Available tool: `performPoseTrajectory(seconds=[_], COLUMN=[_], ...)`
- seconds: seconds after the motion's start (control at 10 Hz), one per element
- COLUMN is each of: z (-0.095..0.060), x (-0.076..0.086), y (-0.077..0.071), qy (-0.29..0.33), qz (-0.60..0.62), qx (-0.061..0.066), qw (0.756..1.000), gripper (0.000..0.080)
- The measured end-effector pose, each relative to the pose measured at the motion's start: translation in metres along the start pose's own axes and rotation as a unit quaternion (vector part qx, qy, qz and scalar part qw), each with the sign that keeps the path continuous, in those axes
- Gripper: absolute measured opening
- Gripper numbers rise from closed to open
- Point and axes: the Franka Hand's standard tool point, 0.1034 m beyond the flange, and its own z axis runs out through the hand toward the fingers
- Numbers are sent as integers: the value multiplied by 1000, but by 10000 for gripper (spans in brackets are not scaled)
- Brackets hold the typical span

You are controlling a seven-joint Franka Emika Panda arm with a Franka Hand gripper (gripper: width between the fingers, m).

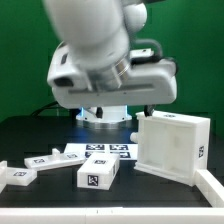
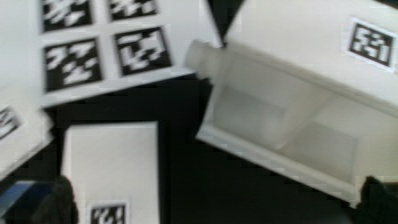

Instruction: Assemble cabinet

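The cabinet (image 1: 172,145) is a big white box with thick walls, standing on the black table at the exterior view's right, its open side facing the camera. In the wrist view the cabinet (image 2: 285,110) shows an inner divider and a tag on its outer panel. My gripper (image 2: 210,208) is open and holds nothing. Its dark fingertips (image 2: 381,196) show at the two lower corners, above the black table between the cabinet and a small white tagged block (image 2: 111,170). In the exterior view the arm's white hand (image 1: 110,65) fills the upper middle and the fingers show below it.
The marker board (image 1: 100,153) lies flat in front of the arm's base and also shows in the wrist view (image 2: 89,50). A small tagged block (image 1: 97,174) and longer white pieces (image 1: 28,172) lie at the exterior view's left. A white bar (image 1: 208,195) lies near the front right.
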Motion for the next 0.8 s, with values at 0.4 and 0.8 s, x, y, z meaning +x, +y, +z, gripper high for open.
performPoseTrajectory(seconds=[0.4,0.8], z=[7,30], x=[-4,-3], y=[-7,-6], qy=[-6,-88], qz=[0,110], qx=[4,74], qw=[1000,987], gripper=[796,796])
